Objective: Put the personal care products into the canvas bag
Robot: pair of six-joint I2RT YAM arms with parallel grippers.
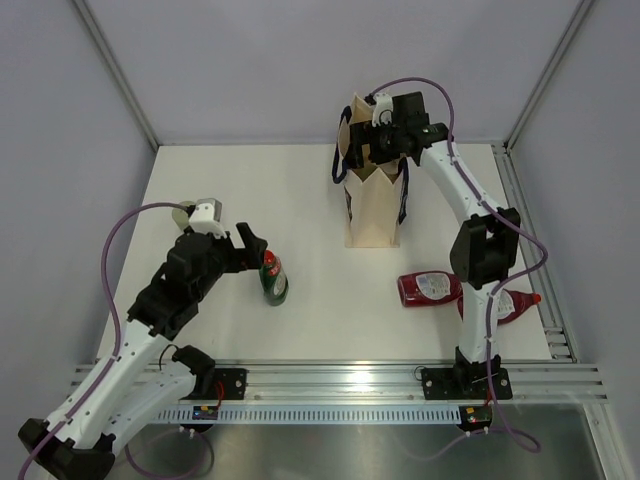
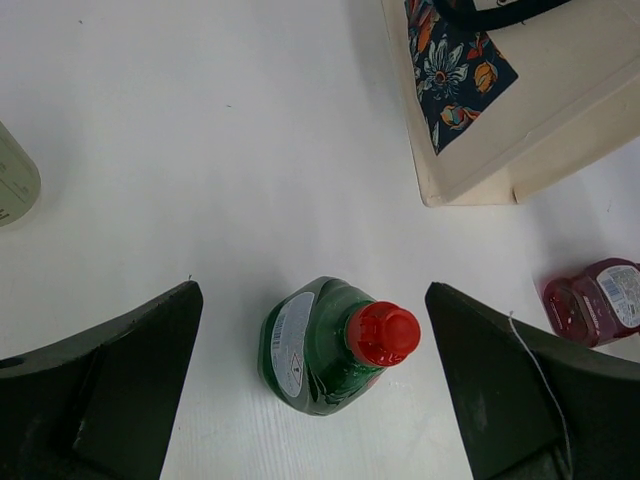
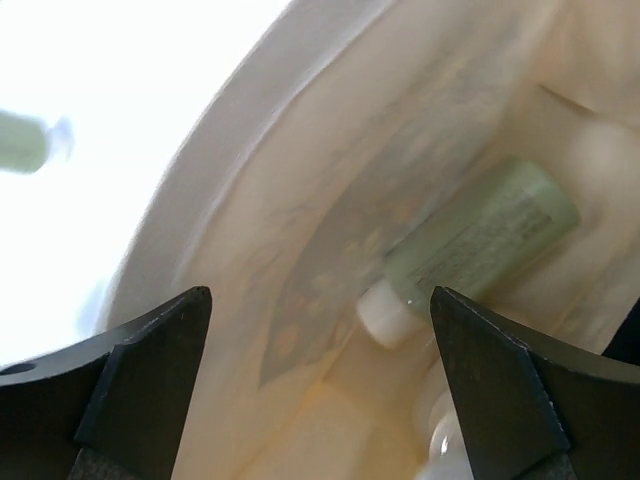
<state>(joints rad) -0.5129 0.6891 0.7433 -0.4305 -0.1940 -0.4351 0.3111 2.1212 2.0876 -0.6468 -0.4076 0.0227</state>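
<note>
The canvas bag (image 1: pixel 372 205) stands upright at the back of the table, with dark handles and a floral patch (image 2: pixel 455 60). My right gripper (image 1: pixel 385 148) hangs over its mouth, open (image 3: pixel 320 295) and holding nothing. Below it, an olive-grey bottle (image 3: pixel 480 240) with a white cap lies inside the bag, and another white cap (image 3: pixel 440 440) shows lower down. The dark green bottle with a red cap (image 1: pixel 273 280) stands on the table. My left gripper (image 2: pixel 312 300) is open, with one finger on each side of it and clear of it. Two dark red bottles (image 1: pixel 428 288) (image 1: pixel 510 305) lie near the right arm.
An olive-grey bottle (image 2: pixel 15 185) sits on the table left of my left gripper. The table's right side has a metal rail (image 1: pixel 530 240). The right arm's elbow (image 1: pixel 485 245) stands over the red bottles. Grey walls close in the back and sides.
</note>
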